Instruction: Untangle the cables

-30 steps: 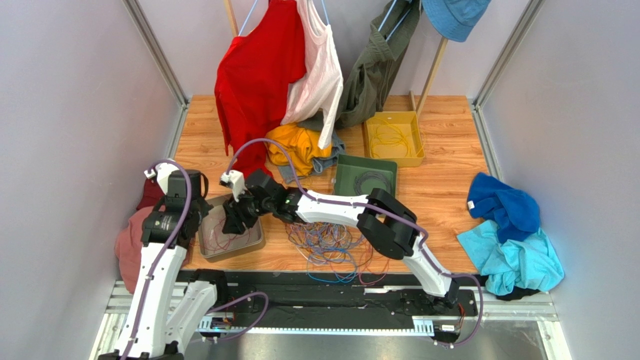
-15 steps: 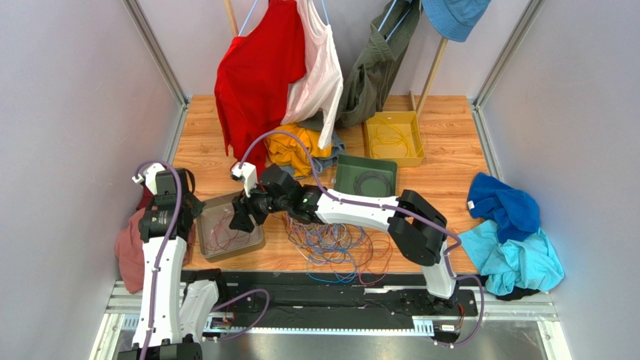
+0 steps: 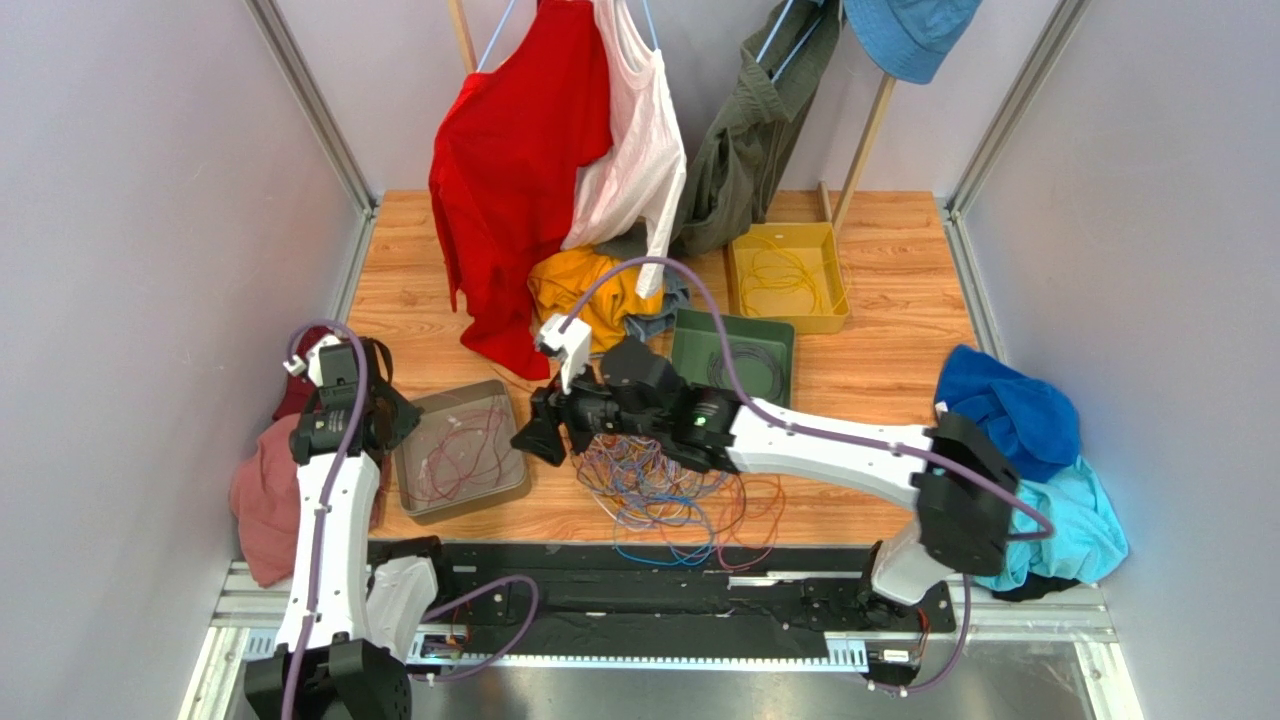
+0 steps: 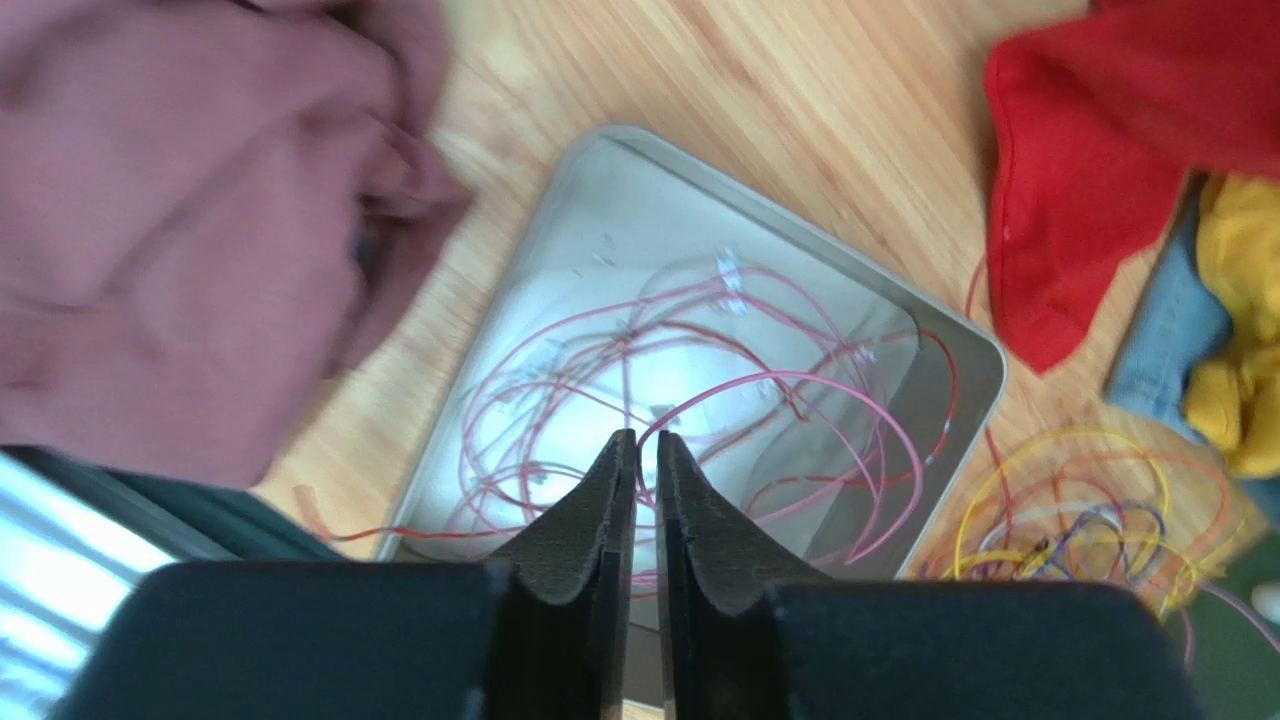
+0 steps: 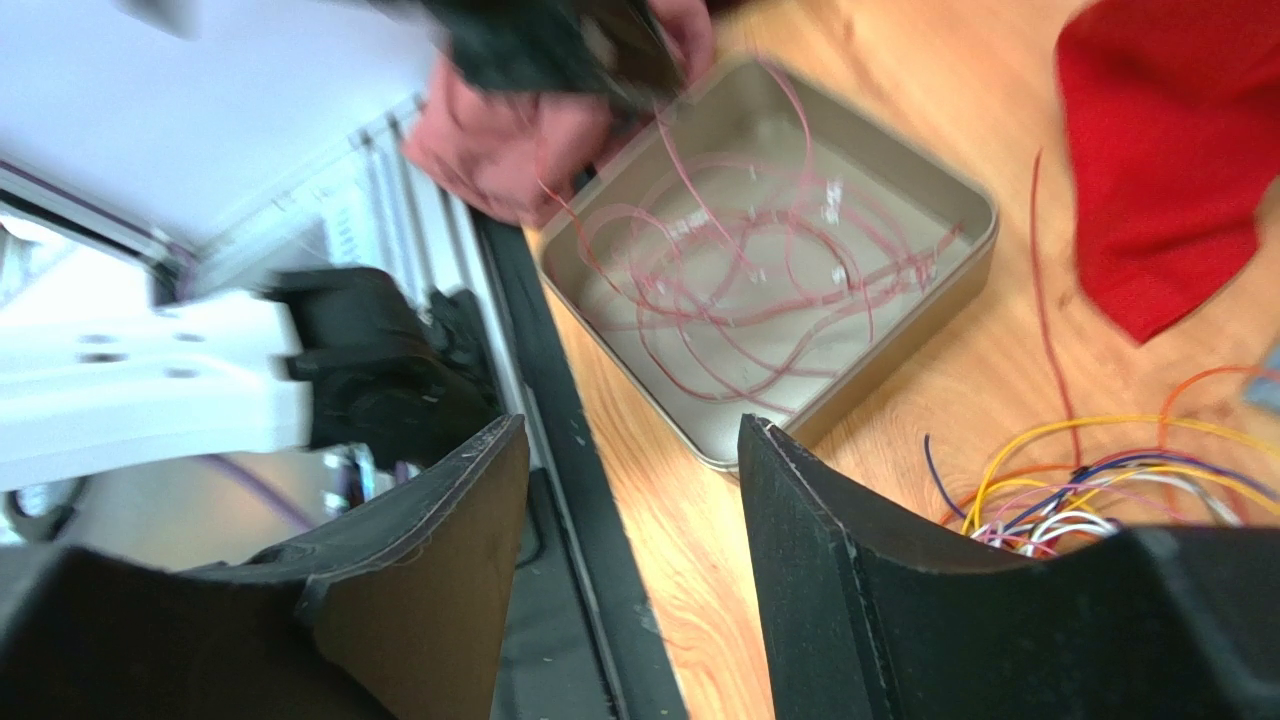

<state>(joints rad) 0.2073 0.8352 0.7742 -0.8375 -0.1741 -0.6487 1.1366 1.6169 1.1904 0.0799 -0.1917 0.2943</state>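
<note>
Cables (image 3: 676, 488) sprawl on the wooden table (image 3: 879, 383) between grey walls (image 3: 135, 225); right hand (image 5: 631, 495) wide, left hand (image 4: 640, 450) pinched together.

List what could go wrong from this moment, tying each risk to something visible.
1. The right gripper hangs open beside the cable tangle; a blind grab may catch several wires and tighten knots.
2. Some loops lie over the near edge of the table; pulling could snag them there.
3. The red wires spill over the tray rim; tugging may drag it.
</note>
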